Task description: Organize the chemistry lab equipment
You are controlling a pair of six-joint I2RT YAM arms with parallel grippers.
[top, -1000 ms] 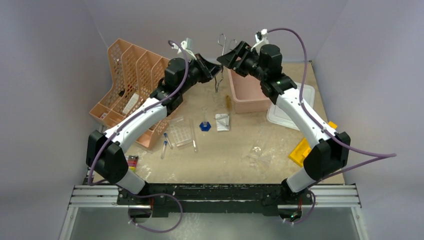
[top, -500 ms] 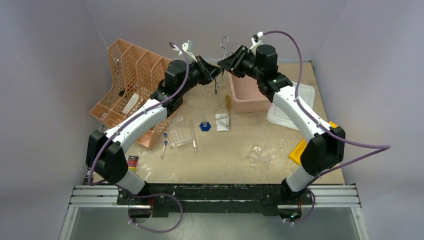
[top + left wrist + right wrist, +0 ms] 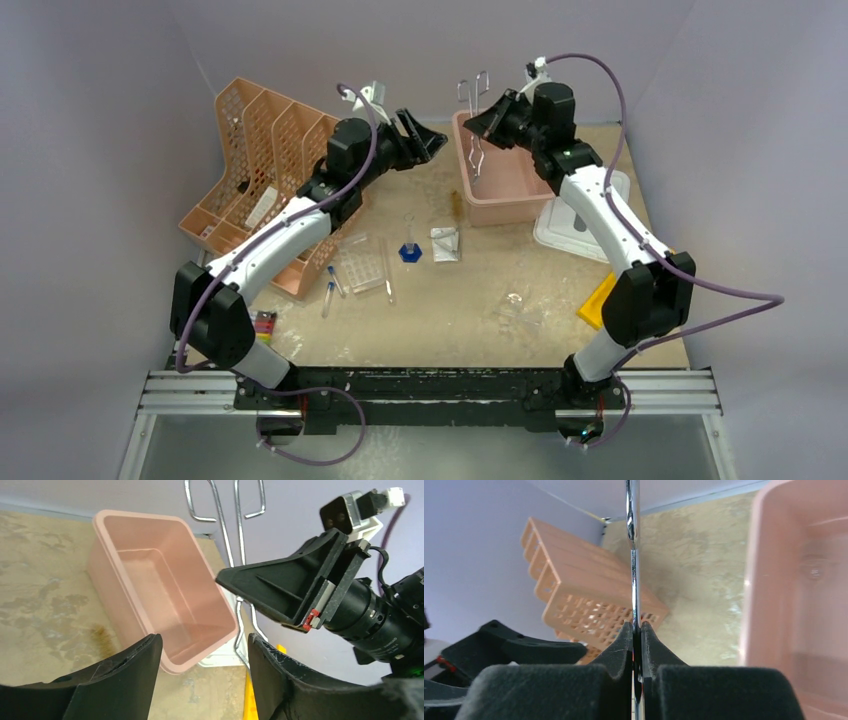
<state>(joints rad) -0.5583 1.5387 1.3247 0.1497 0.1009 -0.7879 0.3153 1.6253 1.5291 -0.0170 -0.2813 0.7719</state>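
Observation:
My right gripper [image 3: 492, 122] [image 3: 636, 630] is shut on the metal scissors-like forceps [image 3: 474, 120] [image 3: 633, 540], which hang upright over the left edge of the pink bin [image 3: 500, 212] [image 3: 764, 580]. To their left my left gripper [image 3: 432, 140] [image 3: 202, 652] stands open and empty. In its view the forceps [image 3: 227, 535] rise beyond its right finger. On the table lie a clear flask with a blue base [image 3: 409, 250], a clear tube rack [image 3: 362, 265], blue-capped tubes [image 3: 330, 290], a glass rod [image 3: 388, 280] and a clear dish [image 3: 520, 310].
An orange perforated file organiser [image 3: 262, 170] [image 3: 584, 605] stands at the back left. A white lid [image 3: 590, 215] lies right of the bin, a yellow object [image 3: 603, 300] at the right edge. A pack of markers [image 3: 265, 325] lies by the left arm's base.
The forceps passed from my left gripper to my right one. The left opened and let go, the right shut on them and carried them right, over the pink bin.

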